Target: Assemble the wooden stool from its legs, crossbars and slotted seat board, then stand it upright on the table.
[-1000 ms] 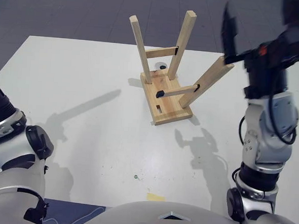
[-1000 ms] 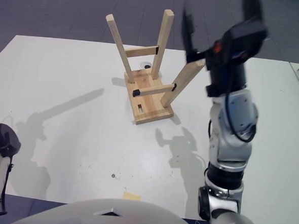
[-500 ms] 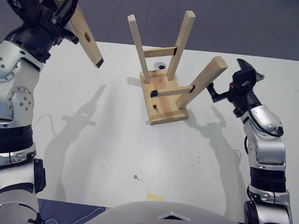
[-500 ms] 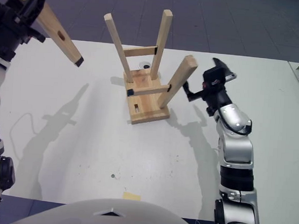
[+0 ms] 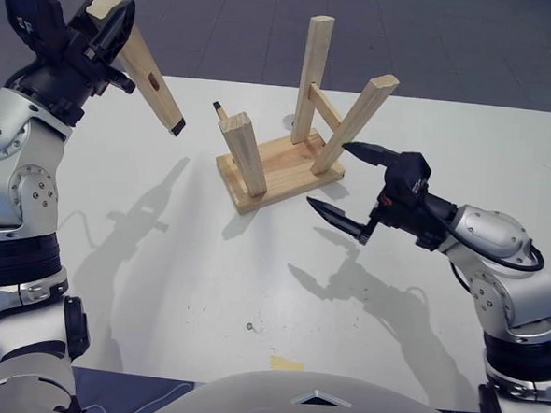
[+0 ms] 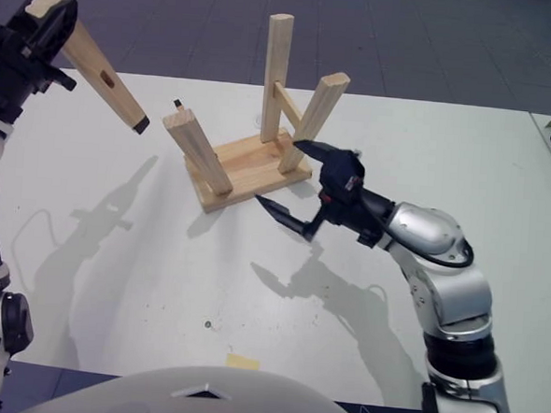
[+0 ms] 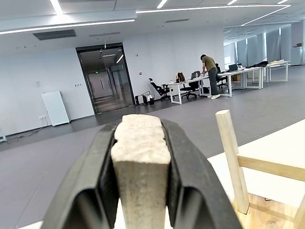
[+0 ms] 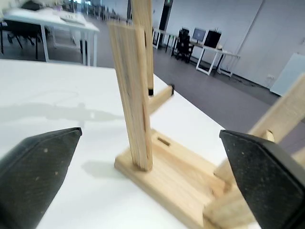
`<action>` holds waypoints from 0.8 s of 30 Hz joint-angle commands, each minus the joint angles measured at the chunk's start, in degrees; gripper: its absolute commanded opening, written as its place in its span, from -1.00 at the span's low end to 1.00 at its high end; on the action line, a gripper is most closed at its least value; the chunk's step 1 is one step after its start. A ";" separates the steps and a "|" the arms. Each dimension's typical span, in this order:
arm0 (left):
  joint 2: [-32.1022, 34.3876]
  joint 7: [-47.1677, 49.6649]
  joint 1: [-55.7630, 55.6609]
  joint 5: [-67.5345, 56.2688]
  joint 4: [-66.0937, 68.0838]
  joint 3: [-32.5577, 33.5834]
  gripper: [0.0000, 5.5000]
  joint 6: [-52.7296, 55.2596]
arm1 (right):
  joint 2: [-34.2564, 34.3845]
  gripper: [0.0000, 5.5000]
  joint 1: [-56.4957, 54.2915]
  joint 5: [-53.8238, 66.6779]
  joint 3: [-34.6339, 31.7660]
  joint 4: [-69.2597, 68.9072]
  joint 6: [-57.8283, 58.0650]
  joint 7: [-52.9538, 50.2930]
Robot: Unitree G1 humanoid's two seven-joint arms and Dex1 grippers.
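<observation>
White table (image 5: 158,284) takes up most of the scene. Partly built stool sits on its far middle, upside down: slotted seat board (image 5: 279,174) flat on the tabletop, three legs pointing up. Far leg (image 5: 314,73) stands about upright. Right leg (image 5: 358,118) tilts out to the right. Near-left leg (image 5: 243,153) leans toward the near side. One crossbar (image 5: 325,107) joins the far leg and the right leg. Another short crossbar stub (image 5: 220,111) with a dark tip sticks out to the far left, behind the near-left leg. Fourth leg, the loose leg (image 5: 152,85), is up in the air over the far left of the table, slanting down to the right, dark tip at its low end, dark slot in its side, close to the stool's left side but not touching. Left gripper (image 5: 113,36) is raised at far left, jaws clamped on the upper end of the loose leg. Right gripper (image 5: 347,185) hangs low over the table just right of and nearer than the seat board, jaws wide apart, empty, fingers (image 8: 40,164) pointing left at the stool; contact with the stool not evident. Small yellow tape scrap (image 5: 286,364) on the near table edge, tiny dark speck (image 5: 248,327) just beyond it.
</observation>
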 commanded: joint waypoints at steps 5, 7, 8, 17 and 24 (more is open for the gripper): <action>-2.95 -0.69 -2.16 1.40 0.90 -1.04 -0.63 -0.38 | 14.34 0.96 -8.73 -5.90 8.99 11.08 -0.82 -11.18; -3.75 -0.86 -2.21 1.99 0.90 -1.76 -0.63 -0.51 | 17.25 0.96 -11.26 -6.63 10.12 14.86 -1.17 -12.09; -4.12 -0.98 -2.32 2.14 1.00 -2.01 -0.63 -0.49 | 18.42 0.96 -12.37 -7.09 10.65 16.32 -1.41 -12.39; -5.34 -1.83 -2.37 2.90 0.86 -2.64 -0.63 0.30 | 23.51 0.96 -17.35 -8.21 14.81 18.43 3.21 -13.03; -6.33 -1.69 -1.69 3.18 -0.01 -2.94 -0.63 0.97 | 25.37 0.96 -20.60 -20.86 17.97 26.23 -3.30 -21.39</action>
